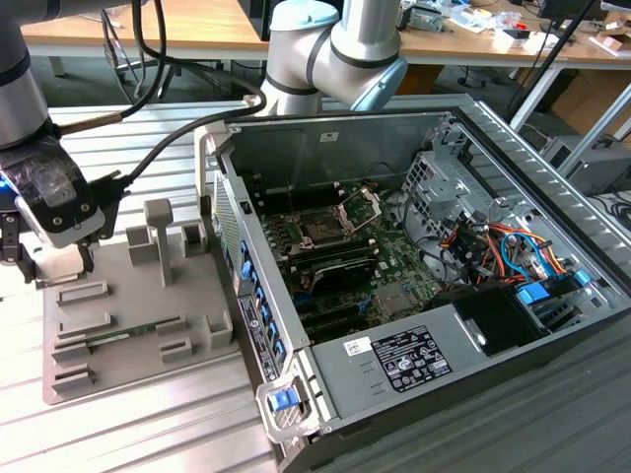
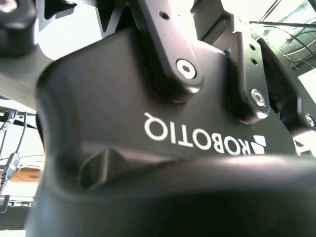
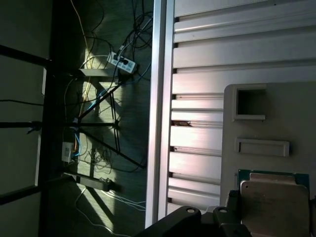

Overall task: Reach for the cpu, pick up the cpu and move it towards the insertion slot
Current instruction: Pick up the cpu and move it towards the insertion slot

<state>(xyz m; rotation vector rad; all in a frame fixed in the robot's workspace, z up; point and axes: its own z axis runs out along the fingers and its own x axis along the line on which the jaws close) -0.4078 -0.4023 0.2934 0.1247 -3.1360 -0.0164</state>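
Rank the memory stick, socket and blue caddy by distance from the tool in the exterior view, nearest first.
1. Memory stick, on the tray by the tool.
2. Socket, mid-case.
3. Blue caddy, at the exterior view's far right.

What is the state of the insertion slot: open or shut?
Open. In the exterior view, the insertion slot shows its dark square, and its silver frame stands tilted up beside it.

Robotics lab: open computer case on a slatted aluminium table, cluttered wooden benches behind.
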